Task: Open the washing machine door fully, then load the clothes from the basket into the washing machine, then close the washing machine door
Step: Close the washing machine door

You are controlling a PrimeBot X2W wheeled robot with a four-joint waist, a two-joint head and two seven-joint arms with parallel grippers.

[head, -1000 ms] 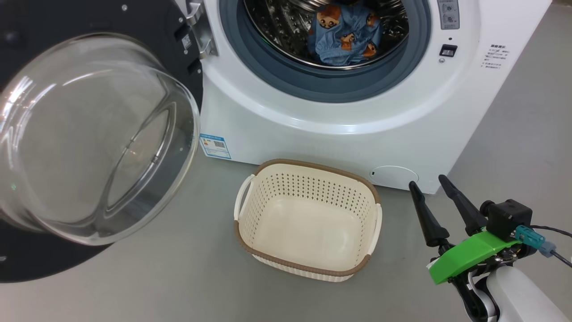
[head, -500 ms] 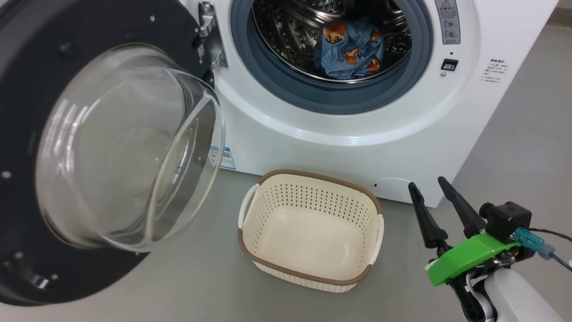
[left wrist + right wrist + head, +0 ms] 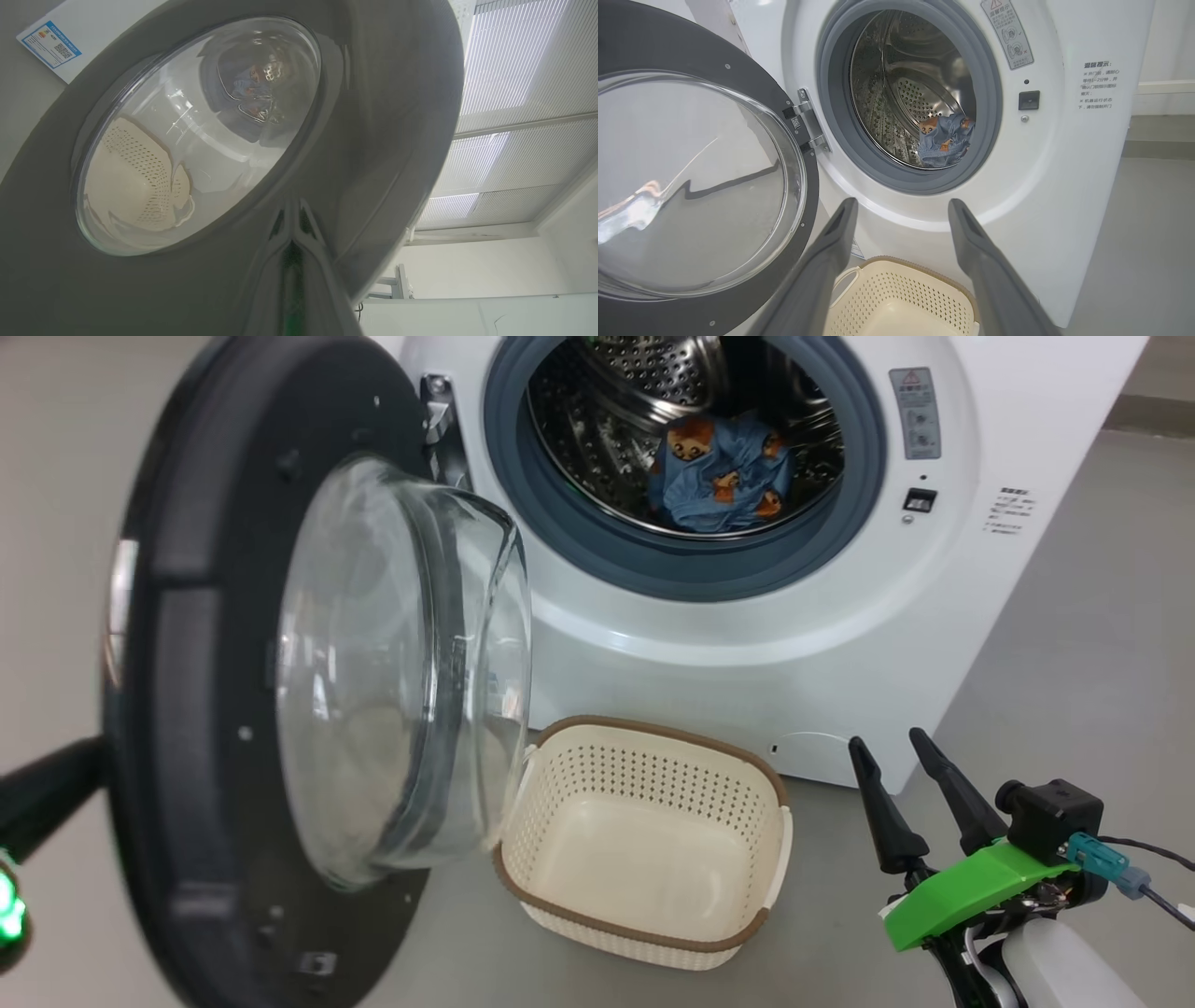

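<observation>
The washing machine door (image 3: 187, 709) stood swung out from its hinge at the left of the opening, roughly square to the front of the white washing machine (image 3: 747, 644). Its bulging glass window (image 3: 401, 672) hid the left edge of the basket (image 3: 653, 728) in the head view. The left end effector (image 3: 292, 240) was clenched on nothing, fingers pressed together, tips against the door's glossy outer face where they met their own reflection. Inside the steel drum (image 3: 597, 448) lay the clothes (image 3: 719, 476), a bunched light blue heap with brown cartoon prints, low and just behind the grey seal (image 3: 560, 537). The cream basket sat empty on the grey floor (image 3: 1074, 644) just in front of the machine. The right end effector (image 3: 885, 739) hung released to the right of the basket, fingers spread, pointing at the machine and touching nothing.
</observation>
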